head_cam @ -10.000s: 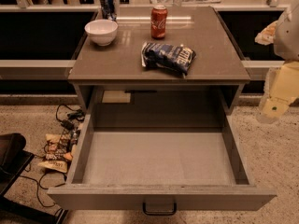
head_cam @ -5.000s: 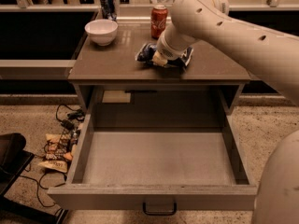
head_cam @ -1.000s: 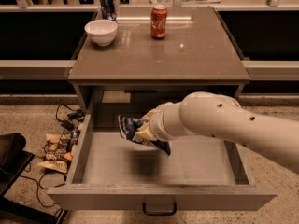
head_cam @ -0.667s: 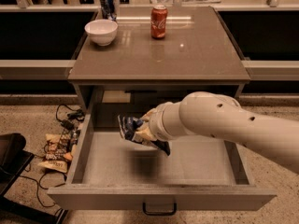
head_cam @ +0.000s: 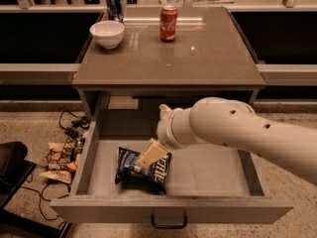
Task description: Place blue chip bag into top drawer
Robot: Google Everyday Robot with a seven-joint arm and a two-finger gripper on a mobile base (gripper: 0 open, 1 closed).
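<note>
One blue chip bag (head_cam: 127, 163), crumpled, lying on the floor of the open top drawer (head_cam: 213, 172), in its left half. One gripper (head_cam: 146, 156), down inside the top drawer, touching the bag's upper face; jaws fully open. Above the top drawer, on the surface (head_cam: 208, 58): white bowl (head_cam: 107, 32), red can (head_cam: 168, 22), blue can (head_cam: 114, 5).

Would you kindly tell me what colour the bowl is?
The bowl is white (camera view); the end effector is at the blue chip bag in the top drawer.
</note>
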